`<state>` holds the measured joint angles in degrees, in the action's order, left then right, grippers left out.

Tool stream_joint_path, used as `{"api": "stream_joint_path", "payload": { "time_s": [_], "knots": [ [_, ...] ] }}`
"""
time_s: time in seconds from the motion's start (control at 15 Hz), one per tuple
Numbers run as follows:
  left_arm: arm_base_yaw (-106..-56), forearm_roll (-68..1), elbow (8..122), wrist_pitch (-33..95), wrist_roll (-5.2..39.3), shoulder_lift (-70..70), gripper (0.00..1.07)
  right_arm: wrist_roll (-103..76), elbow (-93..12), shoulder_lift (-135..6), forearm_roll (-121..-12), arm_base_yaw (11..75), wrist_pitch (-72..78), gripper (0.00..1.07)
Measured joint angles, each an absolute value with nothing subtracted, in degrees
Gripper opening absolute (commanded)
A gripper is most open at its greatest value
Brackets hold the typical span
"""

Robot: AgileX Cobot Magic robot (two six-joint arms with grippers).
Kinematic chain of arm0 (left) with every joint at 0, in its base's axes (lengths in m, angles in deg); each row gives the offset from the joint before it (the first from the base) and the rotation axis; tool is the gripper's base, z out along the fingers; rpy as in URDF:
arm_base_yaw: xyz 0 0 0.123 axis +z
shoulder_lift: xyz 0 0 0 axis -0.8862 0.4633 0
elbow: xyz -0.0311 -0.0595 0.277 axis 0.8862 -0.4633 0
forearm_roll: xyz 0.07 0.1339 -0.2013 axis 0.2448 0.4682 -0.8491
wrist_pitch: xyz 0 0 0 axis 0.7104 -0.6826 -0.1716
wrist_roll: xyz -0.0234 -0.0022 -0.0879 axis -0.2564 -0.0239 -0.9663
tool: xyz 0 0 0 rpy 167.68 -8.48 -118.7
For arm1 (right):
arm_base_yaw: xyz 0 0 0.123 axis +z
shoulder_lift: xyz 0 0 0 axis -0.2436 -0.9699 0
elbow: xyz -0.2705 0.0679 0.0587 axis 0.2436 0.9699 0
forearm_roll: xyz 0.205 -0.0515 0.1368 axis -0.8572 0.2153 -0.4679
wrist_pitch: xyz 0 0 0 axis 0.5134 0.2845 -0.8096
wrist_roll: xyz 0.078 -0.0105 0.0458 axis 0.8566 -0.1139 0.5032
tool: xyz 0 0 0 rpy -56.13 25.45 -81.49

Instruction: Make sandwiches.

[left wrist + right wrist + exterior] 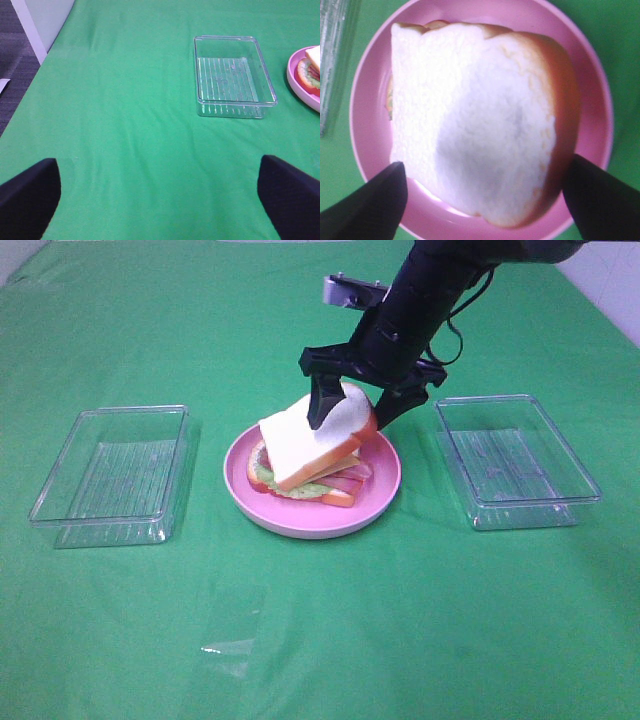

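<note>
Bread, a white toy slice with orange-brown crust [318, 440], is lying tilted atop the lettuce-and-bacon stack on the round pink plate [385, 502], finishing the sandwich. Right gripper [363, 412] is straddling it, fingers apart, apparently releasing; left gripper [160, 195] is idling wide open.

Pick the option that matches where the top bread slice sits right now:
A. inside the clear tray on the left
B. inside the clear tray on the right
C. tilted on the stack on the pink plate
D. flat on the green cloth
C: the top bread slice leans at an angle on the lettuce and bacon stack on the pink plate, between the right gripper's spread fingers.
</note>
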<state>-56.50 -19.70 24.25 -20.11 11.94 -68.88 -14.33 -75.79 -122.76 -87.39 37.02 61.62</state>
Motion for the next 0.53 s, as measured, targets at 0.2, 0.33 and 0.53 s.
{"api": "stream_joint_path", "payload": {
  "time_s": [0.2, 0.33, 0.53],
  "knots": [
    [-56.50, -19.70, 24.25, -20.11, 11.94, -68.88, 1.01, -14.33, -75.79, -116.17, -77.88, 37.02, 63.45, 0.85],
    [-56.50, -19.70, 24.25, -20.11, 11.94, -68.88, 1.01, -14.33, -75.79, -111.70, -74.38, 37.02, 65.91, 0.85],
    [-56.50, -19.70, 24.25, -20.11, 11.94, -68.88, 1.01, -14.33, -75.79, -106.49, -72.78, 37.02, 71.64, 0.85]
  ]
}}
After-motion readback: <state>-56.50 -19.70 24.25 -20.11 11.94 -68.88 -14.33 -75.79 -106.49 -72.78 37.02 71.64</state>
